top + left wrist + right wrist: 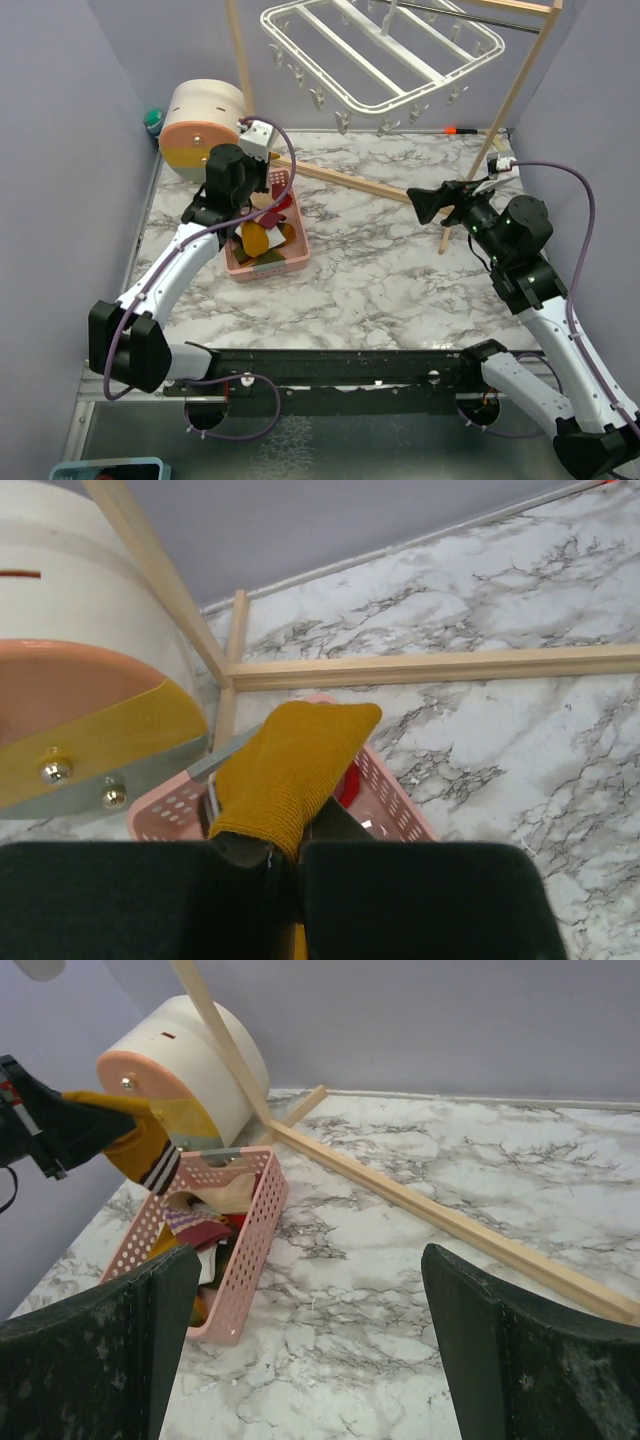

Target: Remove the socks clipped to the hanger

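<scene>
The white hanger [380, 50] hangs at the back from the wooden rack, and I see no socks on its clips. My left gripper [285, 855] is shut on a mustard yellow sock [290, 765], held over a pink basket [400, 810]. From above, that left gripper [248, 212] and sock [256, 238] are above the basket [290, 262]. The right wrist view shows the held sock [140, 1145] with a striped cuff dangling. Several other socks [195, 1225] lie in the basket [255, 1230]. My right gripper [425, 203] stands open and empty to the right, over bare marble [310, 1340].
A cream and orange drum-shaped object [200, 125] lies at the back left, close to the basket. The light wooden rack's floor bar [350, 180] runs diagonally across the table, with its upright poles [240, 60] behind. Purple walls close in on both sides.
</scene>
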Controlling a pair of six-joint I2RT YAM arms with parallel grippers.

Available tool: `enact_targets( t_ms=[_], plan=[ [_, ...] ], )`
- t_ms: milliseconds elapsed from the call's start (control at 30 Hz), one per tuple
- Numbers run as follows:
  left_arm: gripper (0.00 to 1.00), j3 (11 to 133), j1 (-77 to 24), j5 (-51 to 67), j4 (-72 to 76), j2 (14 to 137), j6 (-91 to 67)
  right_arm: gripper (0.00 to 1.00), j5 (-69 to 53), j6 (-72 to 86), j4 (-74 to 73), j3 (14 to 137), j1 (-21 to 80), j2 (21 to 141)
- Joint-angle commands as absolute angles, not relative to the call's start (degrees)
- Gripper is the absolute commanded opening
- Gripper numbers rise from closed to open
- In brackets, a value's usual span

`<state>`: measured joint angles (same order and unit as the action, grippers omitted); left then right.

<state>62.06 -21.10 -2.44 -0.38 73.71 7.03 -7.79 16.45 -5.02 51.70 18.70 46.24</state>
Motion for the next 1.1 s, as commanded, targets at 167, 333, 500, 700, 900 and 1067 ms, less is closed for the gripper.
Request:
enact_targets(
  t_ms=[167, 333, 500, 700, 900, 1067],
  plan=[
    [0.05, 57.8, -16.1, 5.9, -1.8, 81.5, -5.4, 0.99, -7.5, 16.4, -9.3, 52.8, 18.9, 42.1],
    [0.15, 59.1, -15.8, 7.8, -9.2, 83.1, -9.9, 0.99, -7.2, 16.3, -9.8, 52.6, 18.9, 41.5],
    [0.78, 55.4, -15.8, 9.6, -11.3, 76.9, -13.3, 0.99, -8.0, 16.8, -9.0, 52.3, 18.9, 41.7],
    [0.94, 53.1, -15.8, 12.8, -14.5, 58.1, -11.2, 1.0, -8.0, 16.3, -9.2, 52.4, 18.8, 42.4],
    [0.99, 49.7, -15.9, 11.4, -12.5, 35.6, -4.4, 1.0, -11.7, 18.6, -10.1, 53.3, 18.9, 48.3],
    [0.99, 42.9, -15.8, 5.3, -13.7, 27.4, -2.0, 1.0, -15.2, 20.0, -21.1, 62.6, 18.9, 62.3]
  ],
)
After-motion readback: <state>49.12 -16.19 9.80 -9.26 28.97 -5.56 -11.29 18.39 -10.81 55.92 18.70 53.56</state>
